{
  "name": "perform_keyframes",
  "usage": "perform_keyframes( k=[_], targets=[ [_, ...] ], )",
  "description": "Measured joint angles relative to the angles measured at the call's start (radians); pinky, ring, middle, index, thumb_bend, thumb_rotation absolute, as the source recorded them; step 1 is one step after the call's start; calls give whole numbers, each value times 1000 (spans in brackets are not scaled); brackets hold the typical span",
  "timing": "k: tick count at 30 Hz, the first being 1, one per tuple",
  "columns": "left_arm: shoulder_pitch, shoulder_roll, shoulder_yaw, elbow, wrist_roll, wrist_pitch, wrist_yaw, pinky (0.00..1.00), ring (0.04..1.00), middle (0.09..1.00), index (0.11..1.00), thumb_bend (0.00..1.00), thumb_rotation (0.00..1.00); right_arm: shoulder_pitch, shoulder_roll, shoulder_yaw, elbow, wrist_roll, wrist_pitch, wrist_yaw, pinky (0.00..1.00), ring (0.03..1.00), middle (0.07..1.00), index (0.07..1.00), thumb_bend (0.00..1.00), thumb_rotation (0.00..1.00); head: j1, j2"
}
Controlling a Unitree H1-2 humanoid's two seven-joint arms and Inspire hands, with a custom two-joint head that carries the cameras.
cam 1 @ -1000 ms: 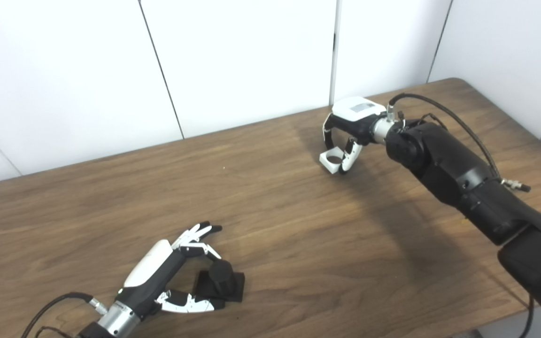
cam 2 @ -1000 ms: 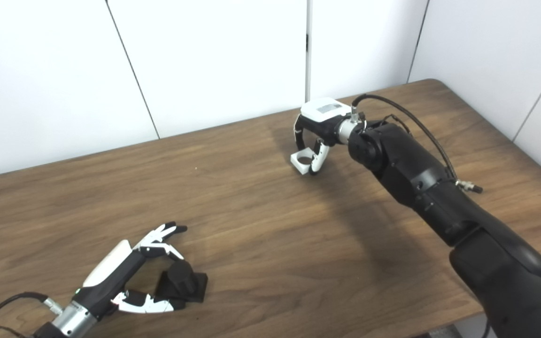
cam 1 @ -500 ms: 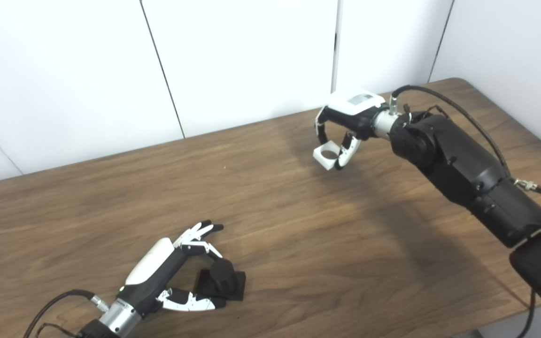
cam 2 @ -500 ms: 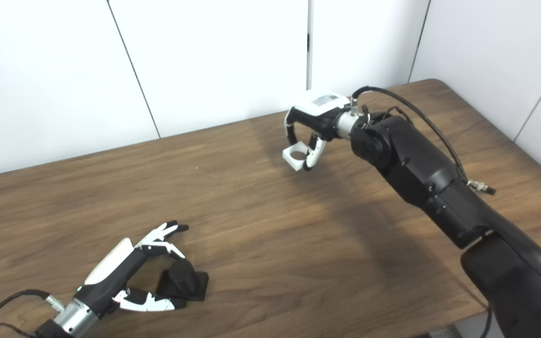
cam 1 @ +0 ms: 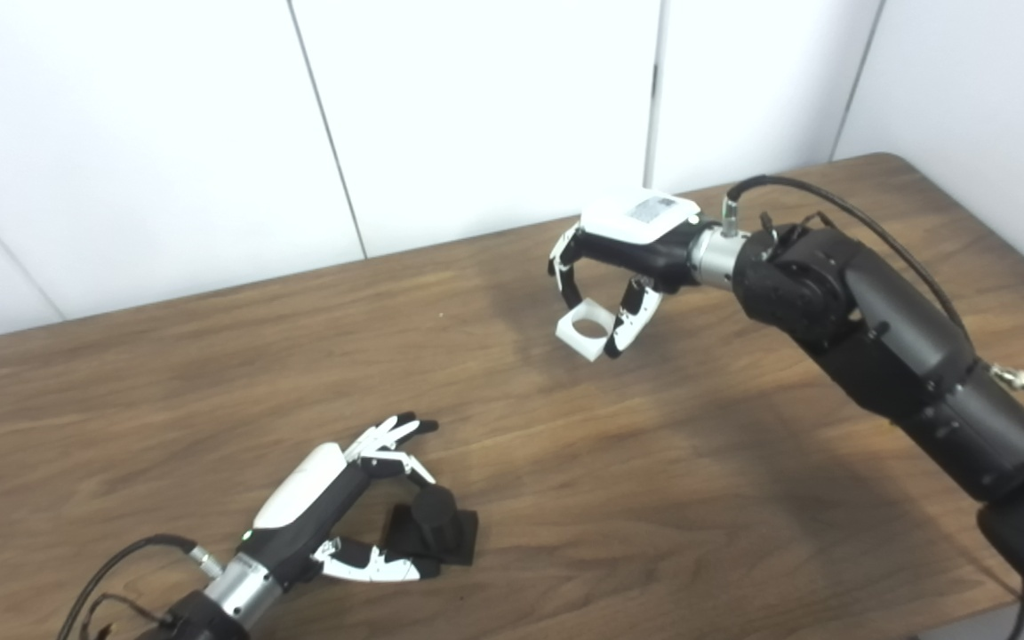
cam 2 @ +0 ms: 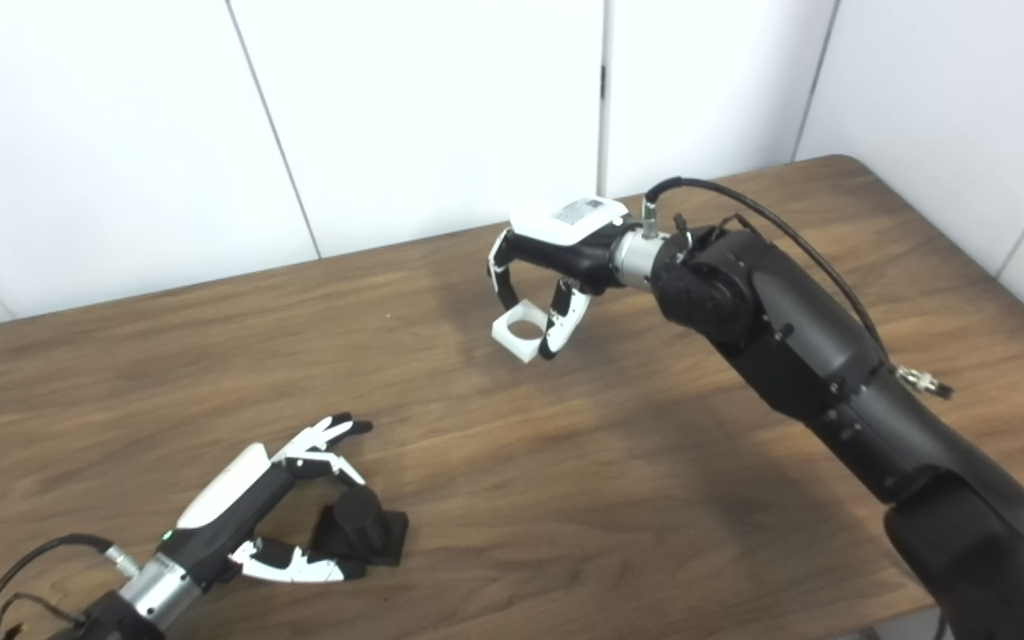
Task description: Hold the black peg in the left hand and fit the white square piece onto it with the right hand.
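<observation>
The black peg (cam 1: 433, 526), a short cylinder on a flat square base, stands on the table near the front left. My left hand (cam 1: 334, 511) is open around it, fingers above and thumb below, with no firm hold. My right hand (cam 1: 623, 267) is shut on the white square piece (cam 1: 583, 329), a small block with a round hole, and holds it in the air above the middle of the table. The piece shows in the right eye view (cam 2: 519, 330) too, as does the peg (cam 2: 361, 531).
The brown wooden table (cam 1: 565, 498) runs to white wall panels (cam 1: 476, 116) at the back. Its right corner is rounded. A black cable (cam 1: 121, 569) trails from my left wrist at the front left edge.
My right hand has lifted the white square piece off the table and carried it left and toward me. My left hand has stayed around the peg. The camera has shifted a little.
</observation>
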Motion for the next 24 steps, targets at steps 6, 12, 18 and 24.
perform_keyframes(
  k=[6,12,18,24],
  targets=[
    [-2,-21,-3,9,12,1,13,1000,1000,950,493,521,71,13,3,-7,-47,29,-15,10,732,797,761,482,511,143,63,-3],
    [-18,-38,-15,35,22,1,33,1000,1000,950,494,521,73,51,14,-18,-75,74,-41,10,749,798,756,481,511,141,135,0],
    [-29,-52,-22,42,38,3,40,1000,1000,956,494,521,74,58,23,-17,-121,94,-77,15,752,795,753,480,510,141,222,12],
    [-36,-70,-29,52,53,6,48,1000,1000,953,494,520,75,58,40,-17,-169,126,-79,43,768,801,756,480,510,141,270,21]
  ],
)
